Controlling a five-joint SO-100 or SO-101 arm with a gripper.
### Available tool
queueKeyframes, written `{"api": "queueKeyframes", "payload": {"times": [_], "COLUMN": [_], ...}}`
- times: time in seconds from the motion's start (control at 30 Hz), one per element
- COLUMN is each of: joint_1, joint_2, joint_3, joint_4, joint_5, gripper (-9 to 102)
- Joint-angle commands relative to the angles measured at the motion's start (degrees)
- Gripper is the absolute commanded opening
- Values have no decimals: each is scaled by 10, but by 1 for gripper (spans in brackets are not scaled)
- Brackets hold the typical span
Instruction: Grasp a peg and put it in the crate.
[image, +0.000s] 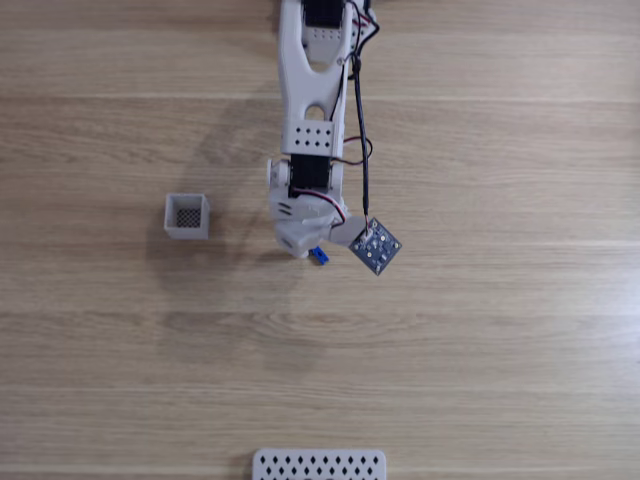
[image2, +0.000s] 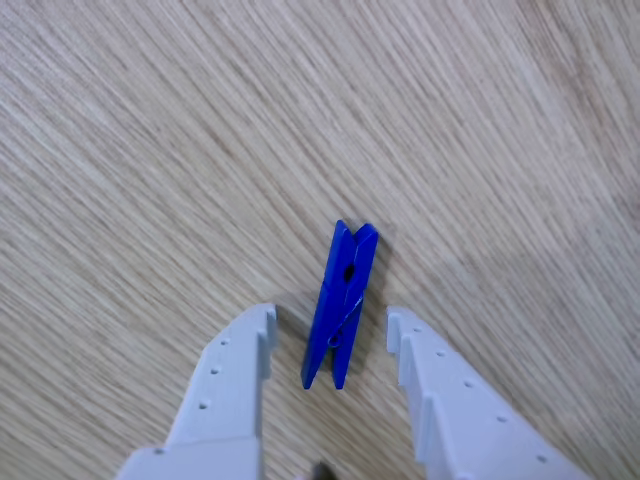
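Gripper (image2: 330, 325) partly open, jaws spread to either side of the peg (image2: 341, 305), holding nothing; a clear gap of wood shows between each finger and the peg. Pale grey fingers (image2: 235, 375) enter the other view from the bottom edge, each with a row of small holes along its face.

Peg: bright blue, slim, clothespin form, two prongs meeting at a notched end that points away from the gripper. A dark spot sits near its middle. It lies flat on the table (image2: 150, 150), tilted slightly from the line of the fingers, its near end between the fingertips.

Fixed view: gripper (image: 308, 250) pointing down at the table, with a blue bit of the peg (image: 319, 255) showing just beside the white arm (image: 308, 120). A black cable runs down the arm to a small square board (image: 375, 248) set at an angle to the right of the peg.

Crate (image: 187, 216): white, square, open top, dark mesh floor, standing well apart to the left of the gripper, bare wood between them. White perforated panel (image: 318, 465) lies at the bottom edge, far from both.
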Motion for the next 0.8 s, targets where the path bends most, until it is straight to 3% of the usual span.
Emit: {"api": "queueKeyframes", "payload": {"times": [0.0, 0.17, 0.4, 0.57, 0.77], "joint_1": [7, 8, 22, 47, 107], "joint_2": [11, 9, 33, 107, 192], "joint_3": [-44, -37, -43, 14, 183], "joint_4": [-10, -7, -27, -193, -482], "joint_5": [-2, -1, 6, 8, 85], "gripper": [14, -4, -1, -1, -1]}}
